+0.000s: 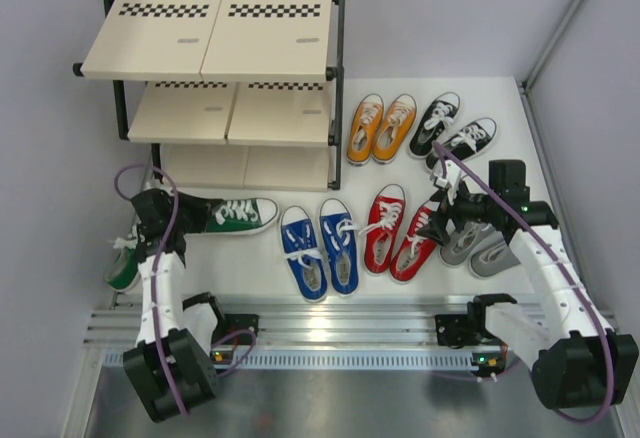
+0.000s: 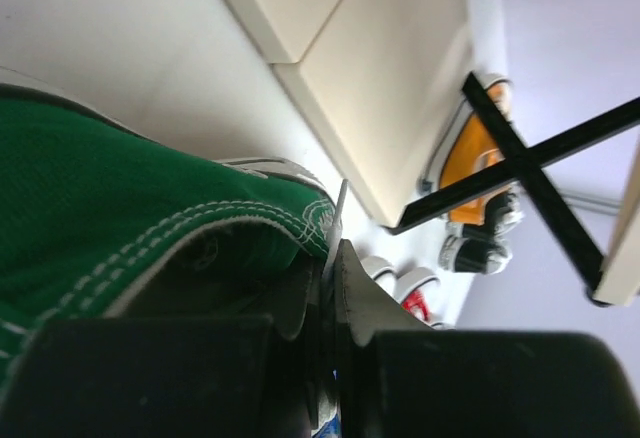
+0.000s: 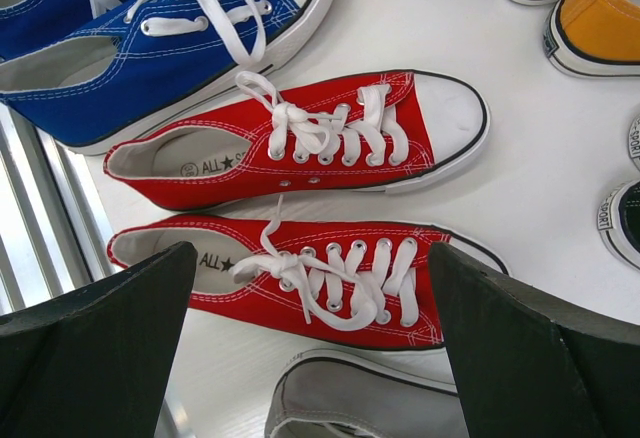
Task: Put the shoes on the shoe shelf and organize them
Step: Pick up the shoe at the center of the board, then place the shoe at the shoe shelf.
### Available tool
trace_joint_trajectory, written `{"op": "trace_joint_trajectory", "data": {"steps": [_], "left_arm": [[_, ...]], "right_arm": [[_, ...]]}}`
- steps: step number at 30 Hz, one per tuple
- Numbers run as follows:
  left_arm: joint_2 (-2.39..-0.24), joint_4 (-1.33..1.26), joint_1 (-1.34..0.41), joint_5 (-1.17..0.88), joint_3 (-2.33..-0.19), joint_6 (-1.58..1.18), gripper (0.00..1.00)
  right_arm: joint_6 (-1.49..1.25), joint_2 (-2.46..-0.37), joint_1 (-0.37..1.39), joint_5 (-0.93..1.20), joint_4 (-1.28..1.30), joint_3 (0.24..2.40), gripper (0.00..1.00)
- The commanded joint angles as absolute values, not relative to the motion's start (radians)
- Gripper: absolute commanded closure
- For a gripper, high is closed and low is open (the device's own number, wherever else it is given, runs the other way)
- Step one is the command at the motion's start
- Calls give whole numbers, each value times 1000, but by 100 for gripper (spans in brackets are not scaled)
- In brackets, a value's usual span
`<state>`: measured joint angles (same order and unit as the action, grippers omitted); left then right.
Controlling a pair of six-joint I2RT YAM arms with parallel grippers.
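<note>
Presently the left gripper (image 2: 330, 258) is clenched on the green shoe (image 2: 110, 188). Its fingers (image 2: 365, 298) pinch only the thin canvas rim at the shoe's opening. The overhead view shows that shoe held up off the table (image 1: 300, 183), heel toward the gripper and toe toward the blue pair (image 1: 318, 250), just in front of the bottom tier of the shoe shelf (image 1: 205, 38). A second green shoe (image 1: 124, 270) lies on the far side of the left arm, partly hidden by it. None of the shoes in view sits on the shelf.

The right gripper (image 3: 311, 253) stands released, holding nothing, and hovers over one red shoe (image 3: 240, 308) with a finger on either side of it. A grey shoe (image 3: 340, 398) lies just beside that one.

Assessment: the step in hand is the lift of the green shoe.
- The bite is narrow and takes one wall of the canvas, so the toe will likely droop. Raise slowly and check that the rim is not slipping.
- Carry the shoe high enough to clear the shelf's front edge, then lower it until the sole lies flat on a board.
- Set it to one side of the board, leaving room for its mate alongside.
- Hold the right arm where it is until the left has passed.
</note>
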<state>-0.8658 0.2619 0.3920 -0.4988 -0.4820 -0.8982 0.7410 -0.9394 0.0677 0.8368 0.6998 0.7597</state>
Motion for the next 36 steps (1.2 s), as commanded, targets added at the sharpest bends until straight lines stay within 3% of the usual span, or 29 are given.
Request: {"op": "trace_joint_trajectory", "data": {"steps": [1, 22, 36], "left_arm": [[-807, 111, 391, -522, -488, -1060, 100], [-939, -532, 390, -290, -364, -1526, 100], [-1133, -678, 315, -11, -382, -1608, 100]], "right_arm": [[761, -943, 57, 877, 698, 799, 1], [761, -962, 57, 871, 693, 801, 0], [762, -974, 58, 859, 687, 798, 1]]}}
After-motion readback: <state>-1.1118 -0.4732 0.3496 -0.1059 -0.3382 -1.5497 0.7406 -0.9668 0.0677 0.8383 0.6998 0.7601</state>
